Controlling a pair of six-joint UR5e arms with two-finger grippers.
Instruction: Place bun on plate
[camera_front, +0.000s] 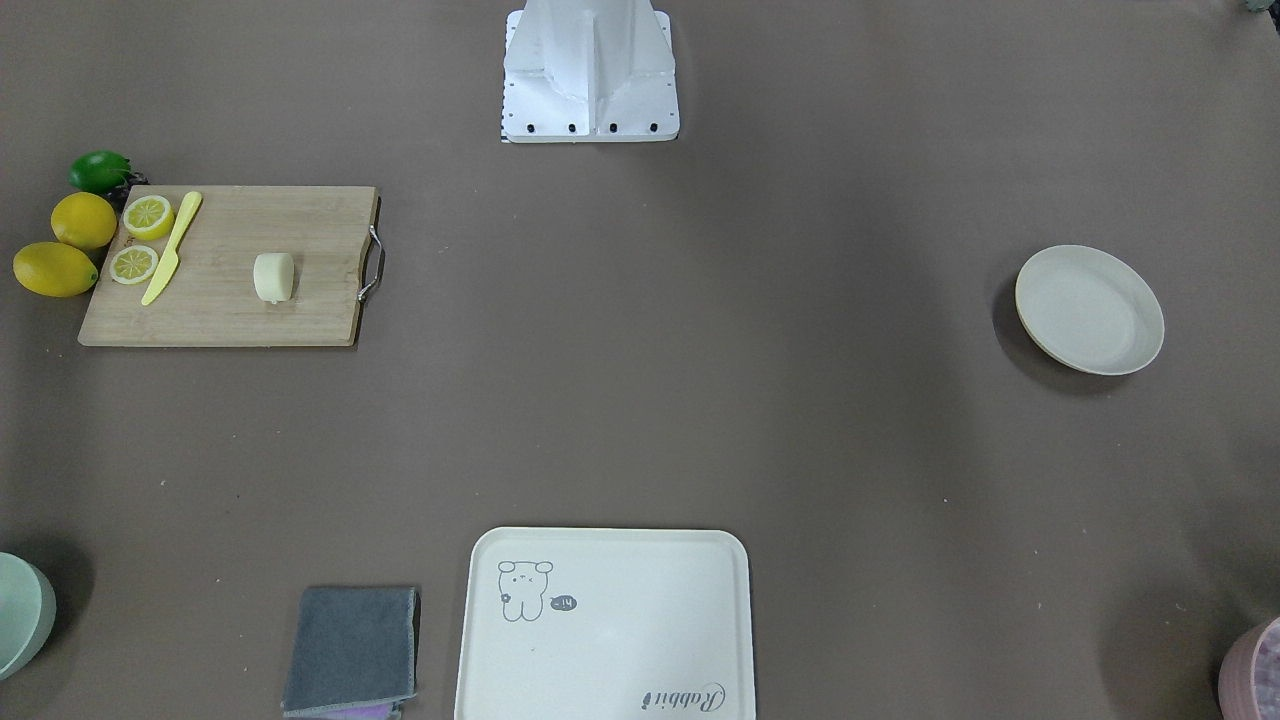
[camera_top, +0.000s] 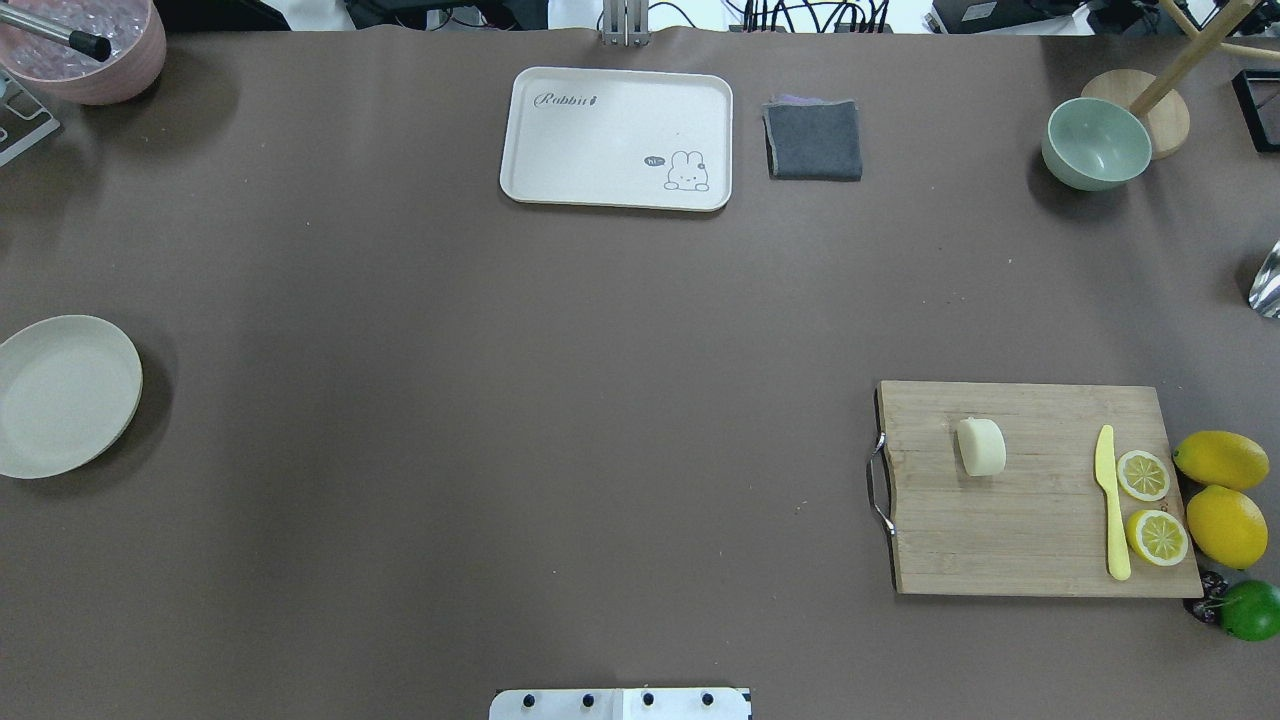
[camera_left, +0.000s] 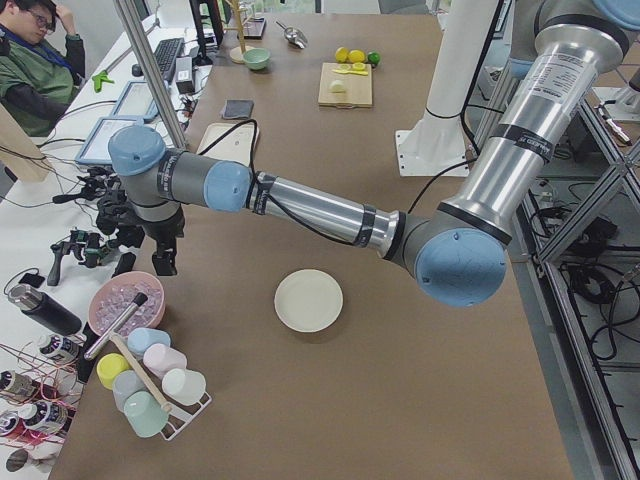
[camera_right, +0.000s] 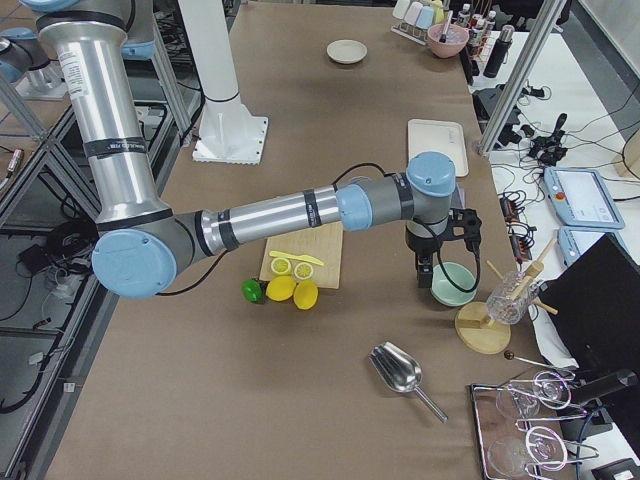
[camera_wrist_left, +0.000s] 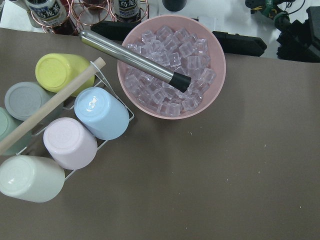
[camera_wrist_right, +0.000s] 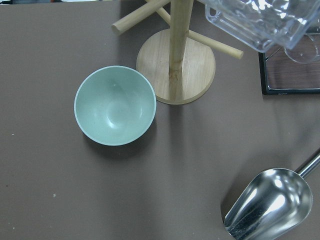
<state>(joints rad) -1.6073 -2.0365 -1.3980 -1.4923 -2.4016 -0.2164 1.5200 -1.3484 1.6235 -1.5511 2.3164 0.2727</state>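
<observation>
The pale cream bun (camera_front: 273, 277) (camera_top: 981, 446) lies on a wooden cutting board (camera_top: 1035, 520) on the robot's right side of the table. The off-white round plate (camera_front: 1090, 310) (camera_top: 65, 395) (camera_left: 309, 300) sits bare at the table's left end. My left gripper (camera_left: 148, 262) hangs over the far left corner above a pink bowl of ice, well beyond the plate. My right gripper (camera_right: 428, 270) hovers over the pale green bowl, far from the bun. Both show only in the side views, and they are open.
On the board lie a yellow knife (camera_top: 1112, 505) and two lemon halves (camera_top: 1143, 475); whole lemons (camera_top: 1222, 460) and a lime sit beside it. A cream tray (camera_top: 617, 138), grey cloth (camera_top: 813, 140), green bowl (camera_wrist_right: 115, 105), wooden stand (camera_wrist_right: 176, 60), metal scoop (camera_wrist_right: 270, 210), ice bowl (camera_wrist_left: 171, 72) and cup rack (camera_wrist_left: 60, 135) line the far edge.
</observation>
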